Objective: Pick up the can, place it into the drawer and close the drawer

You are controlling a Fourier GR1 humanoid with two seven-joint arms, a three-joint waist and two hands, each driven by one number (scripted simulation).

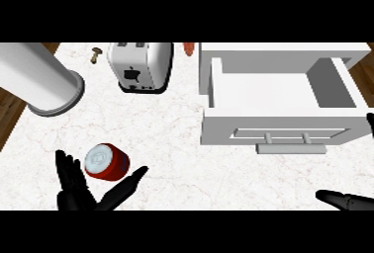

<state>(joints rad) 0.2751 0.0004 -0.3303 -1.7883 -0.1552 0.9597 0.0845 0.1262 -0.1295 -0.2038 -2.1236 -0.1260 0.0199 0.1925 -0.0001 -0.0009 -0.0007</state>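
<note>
- Left hand (79,190): fingers straight and spread wide, flanking the can without closing on it.
- Can (107,161): on its side on the counter (175,163), between fingers and thumb.
- Drawer (281,101): open.
- Right hand (349,200): finger state cannot be determined.

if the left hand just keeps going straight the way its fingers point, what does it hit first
Most likely the red can. The left hand is open, fingers pointing up the counter, and the can lies between fingers and thumb, just ahead of the palm. Height above the counter is unclear, so it could pass over.
</note>
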